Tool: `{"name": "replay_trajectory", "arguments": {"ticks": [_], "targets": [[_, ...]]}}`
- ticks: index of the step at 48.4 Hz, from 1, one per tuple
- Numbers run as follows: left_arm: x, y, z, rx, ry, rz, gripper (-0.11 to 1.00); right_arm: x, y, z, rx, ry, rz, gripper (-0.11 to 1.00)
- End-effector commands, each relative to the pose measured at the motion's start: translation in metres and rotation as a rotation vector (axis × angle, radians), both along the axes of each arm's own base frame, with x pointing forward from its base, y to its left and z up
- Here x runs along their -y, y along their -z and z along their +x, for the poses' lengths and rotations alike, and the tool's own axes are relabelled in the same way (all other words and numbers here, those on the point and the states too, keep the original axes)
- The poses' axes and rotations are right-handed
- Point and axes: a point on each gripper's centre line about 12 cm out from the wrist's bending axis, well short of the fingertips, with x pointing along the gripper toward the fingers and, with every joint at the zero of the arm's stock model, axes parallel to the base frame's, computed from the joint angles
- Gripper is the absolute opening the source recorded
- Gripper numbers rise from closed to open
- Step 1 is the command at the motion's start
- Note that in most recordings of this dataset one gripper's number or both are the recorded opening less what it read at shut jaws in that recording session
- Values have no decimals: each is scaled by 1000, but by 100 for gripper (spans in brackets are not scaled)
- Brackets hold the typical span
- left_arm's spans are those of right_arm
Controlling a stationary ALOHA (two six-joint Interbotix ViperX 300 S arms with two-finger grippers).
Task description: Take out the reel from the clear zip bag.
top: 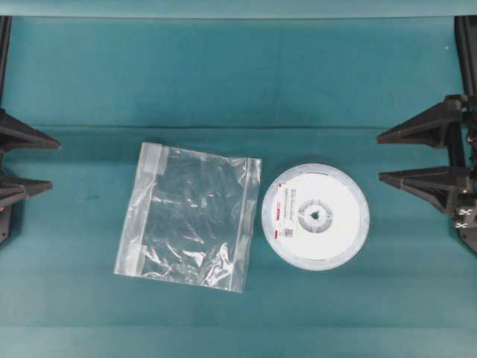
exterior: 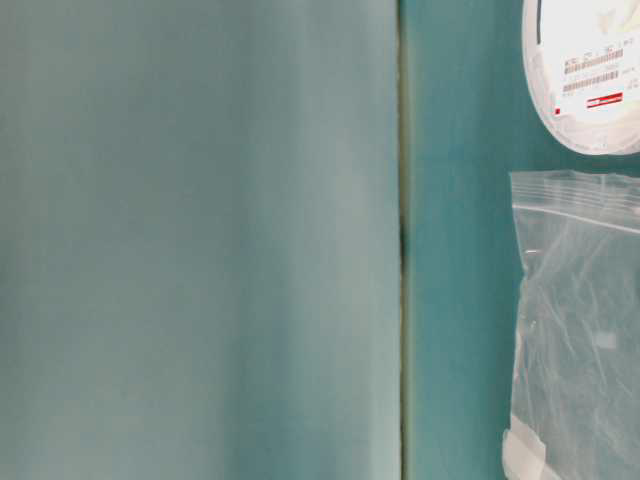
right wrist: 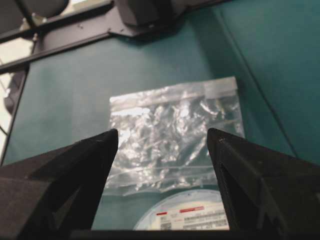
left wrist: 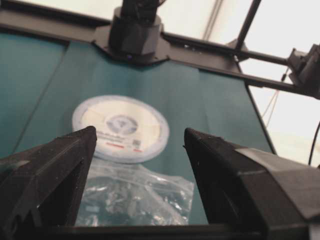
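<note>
The white reel with its grey hub and red-marked label lies flat on the teal table, outside the bag and just right of it. The clear zip bag lies crumpled and flat at the centre left, with nothing inside. My left gripper waits open at the left edge, well away from the bag; its wrist view shows the bag and the reel beyond the spread jaws. At the right edge, my right gripper is open too, with the reel and the bag ahead of it.
A fold line in the teal cloth runs across the table behind the objects. The table-level view catches the reel's edge and the bag's zip end at its right side. Black arm bases stand at the table ends.
</note>
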Motion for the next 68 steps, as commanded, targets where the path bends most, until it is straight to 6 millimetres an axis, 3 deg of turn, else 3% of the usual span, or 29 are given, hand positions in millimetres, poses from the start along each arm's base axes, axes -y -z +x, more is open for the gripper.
{"name": "replay_trajectory", "arguments": {"ticks": [1,68], "targets": [[0,-11,1,28,0,6,81,0,-12,1,29,-1,-19,90],[0,-19,-4,63,1,72,81,1,-12,1,26,-1,-29,90]]}}
